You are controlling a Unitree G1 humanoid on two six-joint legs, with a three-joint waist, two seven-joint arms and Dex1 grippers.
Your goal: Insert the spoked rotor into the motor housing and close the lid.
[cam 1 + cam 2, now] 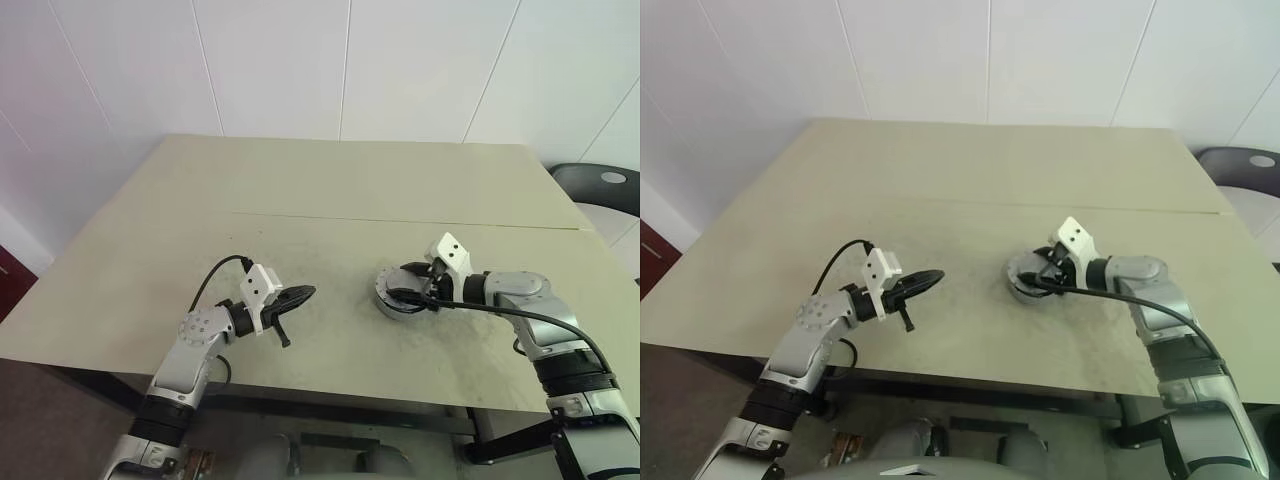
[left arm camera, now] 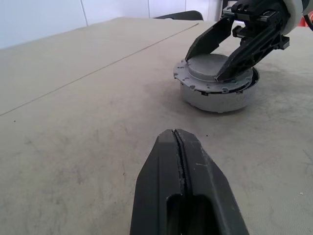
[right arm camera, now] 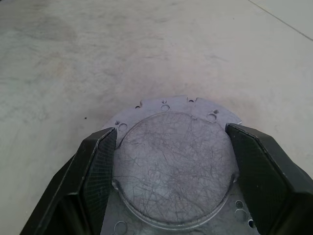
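The lid (image 3: pixel 171 166), a grey metal disc with a toothed, holed rim and a raised scratched centre, sits askew on the grey round motor housing (image 2: pixel 215 100) at the table's right. My right gripper (image 1: pixel 404 282) is over it from the right. Its fingers (image 3: pixel 100 161) stand wide and press against both sides of the raised centre. My left gripper (image 1: pixel 308 292) hovers level above the table, left of the housing and a good gap away. It points toward the housing, shut with nothing in it. The spoked rotor is out of view.
The beige table (image 1: pixel 300 200) has a seam running across its middle. A dark chair (image 1: pixel 600 185) stands beyond the table's far right corner. A white wall rises behind the table.
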